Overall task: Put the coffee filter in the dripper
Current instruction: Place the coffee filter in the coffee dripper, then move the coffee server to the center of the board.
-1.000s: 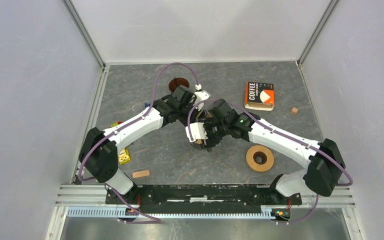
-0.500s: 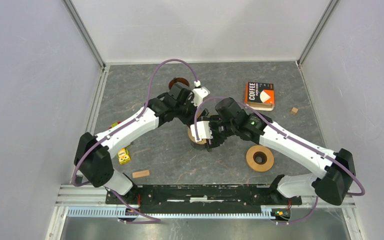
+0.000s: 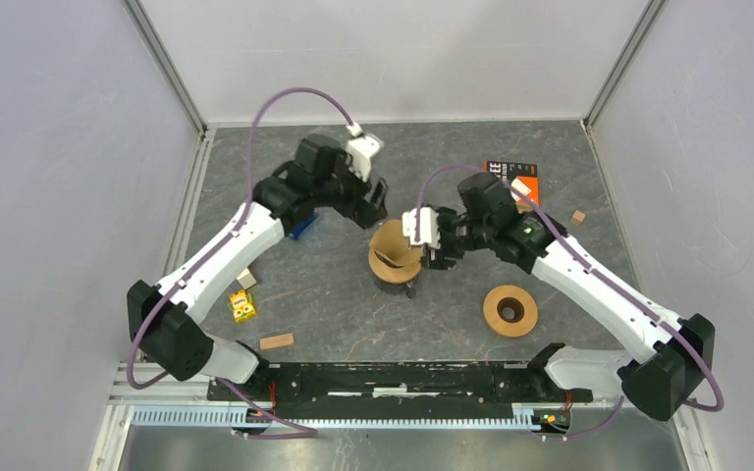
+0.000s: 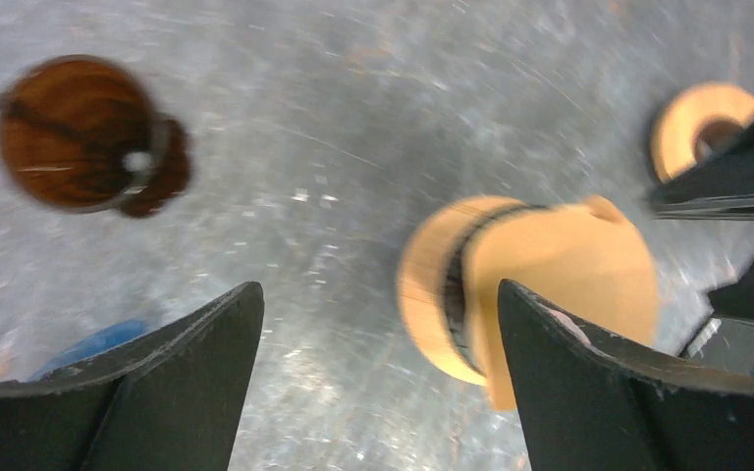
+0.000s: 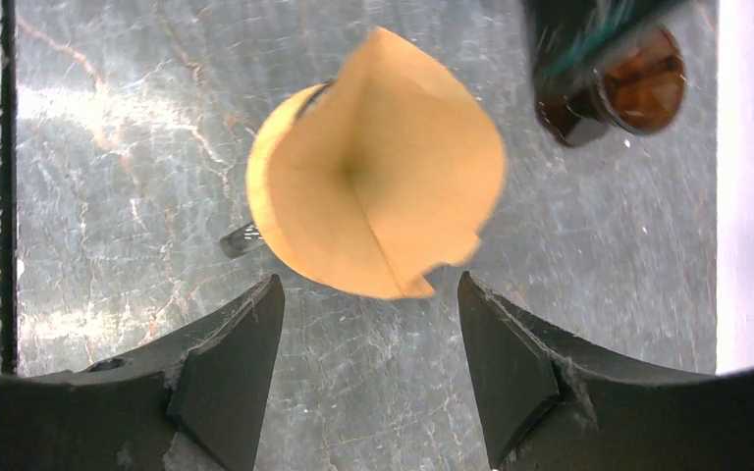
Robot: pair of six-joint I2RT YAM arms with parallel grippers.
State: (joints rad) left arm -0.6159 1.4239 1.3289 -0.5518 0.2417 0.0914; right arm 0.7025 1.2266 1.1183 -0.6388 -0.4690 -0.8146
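The brown paper coffee filter (image 3: 394, 242) sits opened as a cone in the dripper (image 3: 389, 272), a round wooden-rimmed piece at the table's middle. The right wrist view looks down into the filter (image 5: 393, 186), with the dripper's rim (image 5: 263, 186) showing at its left. In the left wrist view the filter (image 4: 560, 265) and dripper (image 4: 430, 285) are blurred, beside the right finger. My left gripper (image 3: 371, 202) hangs open just behind and left of the dripper, holding nothing (image 4: 378, 304). Just right of the dripper, my right gripper (image 3: 438, 252) is open and empty (image 5: 369, 294).
A coffee filter box (image 3: 525, 184) lies at the back right, partly under the right arm. A wooden ring (image 3: 510, 310) lies front right. A dark brown cup (image 4: 83, 132) stands behind the dripper. A blue thing (image 3: 302, 228), yellow block (image 3: 243, 308), wooden block (image 3: 276, 341) and small cube (image 3: 577, 217) are scattered.
Both grippers were close over the dripper; the left one opened wide and rose and drew back a little, the right one drew back to the right. The filter stays in the dripper.
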